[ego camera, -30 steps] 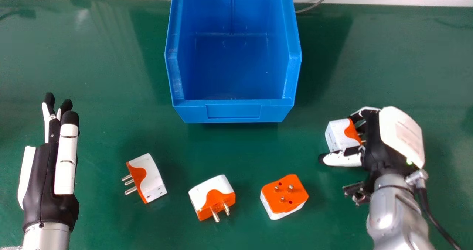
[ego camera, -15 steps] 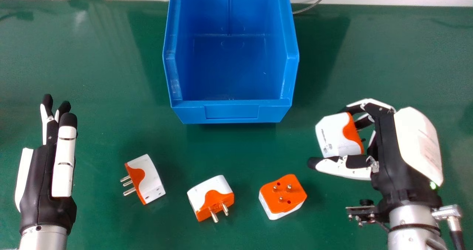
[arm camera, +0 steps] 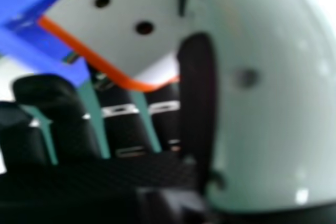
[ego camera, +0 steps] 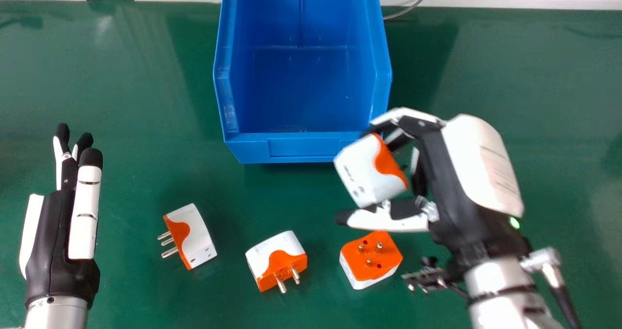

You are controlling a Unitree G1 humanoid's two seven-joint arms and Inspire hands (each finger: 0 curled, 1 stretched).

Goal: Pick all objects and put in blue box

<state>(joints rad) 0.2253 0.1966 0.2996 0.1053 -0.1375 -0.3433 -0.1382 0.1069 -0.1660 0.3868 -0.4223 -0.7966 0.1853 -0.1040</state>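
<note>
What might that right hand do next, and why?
Probably carry the plug adapter a little forward and to the robot's left, over the blue box, before letting go: the right hand grips it near the box's front right corner, not yet above the opening.

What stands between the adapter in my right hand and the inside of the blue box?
No loose object is visible between the held adapter and the blue box; only the box's low front wall stands there, and I can't tell whether the right hand is high enough. The other three adapters lie nearer the robot.
</note>
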